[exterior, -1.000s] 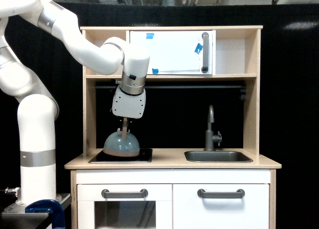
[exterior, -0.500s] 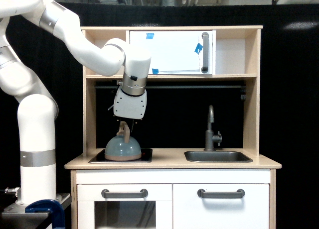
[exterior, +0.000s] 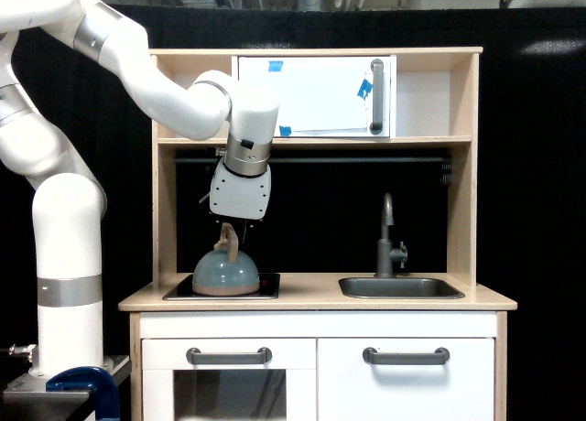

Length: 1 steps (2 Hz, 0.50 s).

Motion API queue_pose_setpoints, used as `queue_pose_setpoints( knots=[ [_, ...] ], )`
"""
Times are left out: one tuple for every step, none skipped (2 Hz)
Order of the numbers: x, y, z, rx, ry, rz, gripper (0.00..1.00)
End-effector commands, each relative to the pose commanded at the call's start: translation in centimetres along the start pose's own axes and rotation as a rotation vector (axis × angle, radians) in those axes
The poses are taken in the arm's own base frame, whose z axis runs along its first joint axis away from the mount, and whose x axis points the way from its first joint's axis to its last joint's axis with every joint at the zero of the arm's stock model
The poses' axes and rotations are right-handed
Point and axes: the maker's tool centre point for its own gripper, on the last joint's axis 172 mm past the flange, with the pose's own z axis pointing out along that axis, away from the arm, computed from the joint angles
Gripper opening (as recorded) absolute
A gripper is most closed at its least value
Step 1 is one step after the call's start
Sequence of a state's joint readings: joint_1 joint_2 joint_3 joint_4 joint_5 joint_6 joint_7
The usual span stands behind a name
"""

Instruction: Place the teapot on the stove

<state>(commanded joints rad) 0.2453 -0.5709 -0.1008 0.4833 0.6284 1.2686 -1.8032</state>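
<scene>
The pale blue-grey teapot (exterior: 224,274) sits flat on the black stove (exterior: 265,285) at the left of the wooden counter. Its tan handle (exterior: 228,242) leans slightly. My gripper (exterior: 231,225) hangs at the handle from the white wrist block. Its dark fingers barely stand out against the black backdrop. The handle's top shows between them, and the pot rests on the stove by itself, so the gripper reads as open.
The grey sink (exterior: 400,287) and its tap (exterior: 389,238) are at the exterior view's right of the stove. A shelf (exterior: 316,142) and a white cabinet door (exterior: 316,96) run overhead. Wooden side walls (exterior: 166,210) close in the counter space.
The teapot dropped out of its tilted, lifted pose and settled flat on the stove. My gripper opened and stayed about where it was, at the handle.
</scene>
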Motion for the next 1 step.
queue_pose_setpoints(
  knots=[
    [-1.57,-1.9,-7.98,0.0,0.0,0.0,1.0]
  ],
)
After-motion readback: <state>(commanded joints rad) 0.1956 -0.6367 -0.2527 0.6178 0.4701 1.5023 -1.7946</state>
